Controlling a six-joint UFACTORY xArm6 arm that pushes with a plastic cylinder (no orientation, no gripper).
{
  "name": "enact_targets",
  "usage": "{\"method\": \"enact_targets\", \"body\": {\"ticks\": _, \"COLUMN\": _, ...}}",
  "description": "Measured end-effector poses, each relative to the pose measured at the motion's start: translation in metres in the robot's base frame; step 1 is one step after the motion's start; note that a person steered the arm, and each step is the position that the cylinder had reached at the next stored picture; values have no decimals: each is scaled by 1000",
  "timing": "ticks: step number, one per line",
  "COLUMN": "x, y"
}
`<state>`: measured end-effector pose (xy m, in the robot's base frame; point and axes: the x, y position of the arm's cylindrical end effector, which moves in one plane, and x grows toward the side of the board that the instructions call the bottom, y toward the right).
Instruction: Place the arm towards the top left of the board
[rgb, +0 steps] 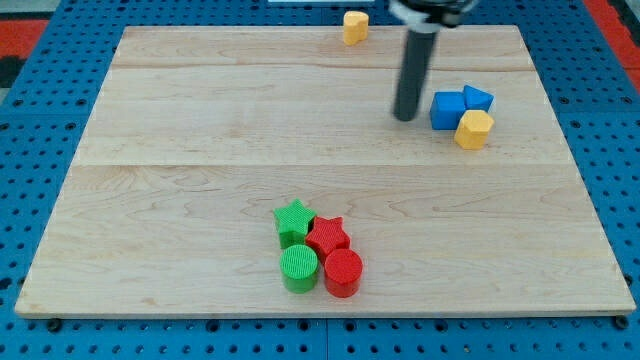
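My tip (404, 118) was found moving low over the wooden board (200, 150), in the upper right portion of the view, at the lower end of a straight dark rod (414, 70) descending from the view's top edge. No pincer was fitted to the arm, so no spread or pressed state could be recorded; nothing was held. The board's top left area lay well apart from my tip, far toward the view's left.

Just beside my tip, to the view's right, a blue cube (447, 110) was observed, close to but apparently not touching the rod. A second blue block (478, 98), of angular shape not fully made out, was set against the cube on its far right side. A yellow block (474, 129), roughly hexagonal, was touching this pair at their lower right.

Above and to the left of my tip, near the board's top edge, a second yellow block (355, 27) was noted standing alone.

Well below and to the left of my tip, toward the view's bottom, four blocks were clustered in contact: a green star (293, 222), a red star (328, 236), a green cylinder (299, 268) and a red cylinder (343, 272).

The board was seen lying on a blue perforated surface (40, 120).
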<state>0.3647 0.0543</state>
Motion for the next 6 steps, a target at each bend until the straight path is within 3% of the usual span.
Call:
{"method": "enact_targets", "body": {"ticks": 1, "x": -36, "y": -90}}
{"method": "enact_targets", "body": {"ticks": 3, "x": -173, "y": -142}}
{"method": "enact_targets", "body": {"ticks": 6, "x": -172, "y": -108}}
